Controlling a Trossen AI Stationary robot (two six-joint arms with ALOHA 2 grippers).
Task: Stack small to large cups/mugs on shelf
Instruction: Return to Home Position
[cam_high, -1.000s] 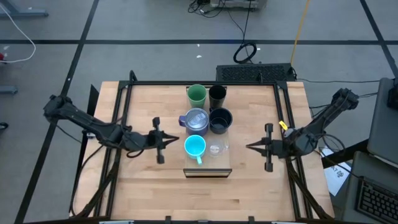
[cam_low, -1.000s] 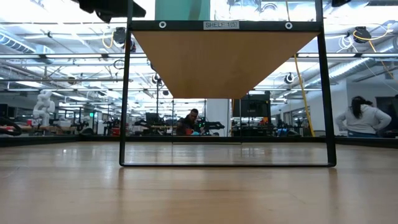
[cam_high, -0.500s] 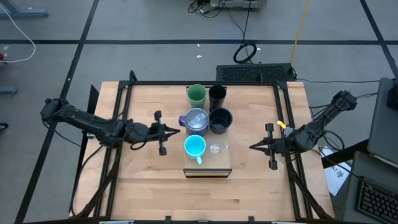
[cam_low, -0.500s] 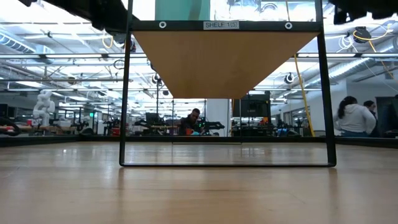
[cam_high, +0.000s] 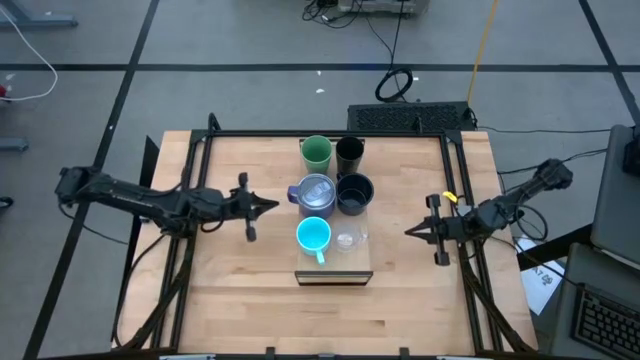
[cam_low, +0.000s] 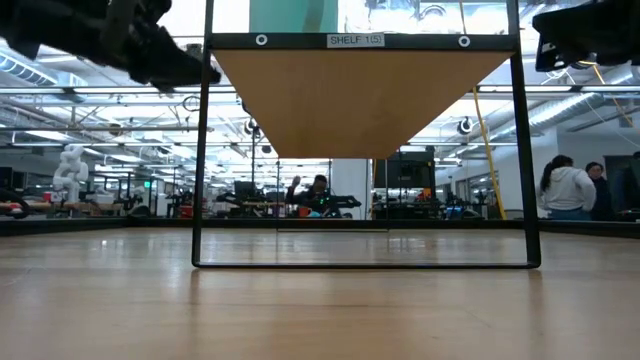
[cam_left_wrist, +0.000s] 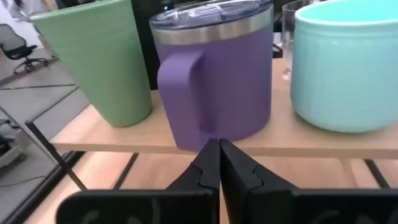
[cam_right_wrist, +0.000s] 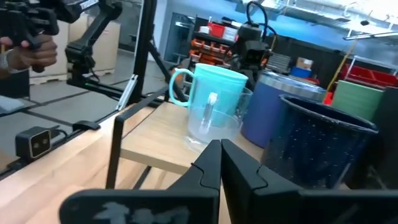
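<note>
Six cups stand on their bases on the raised shelf at the table's middle. They are a green cup, a slim black tumbler, a lavender mug, a wide black mug, a cyan mug and a small clear glass. My left gripper is shut and hovers left of the shelf. It points level at the lavender mug's handle and stays short of it. My right gripper is shut too, right of the shelf, and points toward the clear glass.
The shelf board rides on a thin black frame with open room beneath it. Black rails run along the table's left and right sides. A dark keyboard-like box lies at the far edge. People stand in the room beyond.
Both arms have drawn back and sunk, and now show lower in the low view. My left gripper has swung toward the far edge and slightly away from the shelf. My right gripper has slid toward the table's right edge. Both stay shut. The cups have not moved.
</note>
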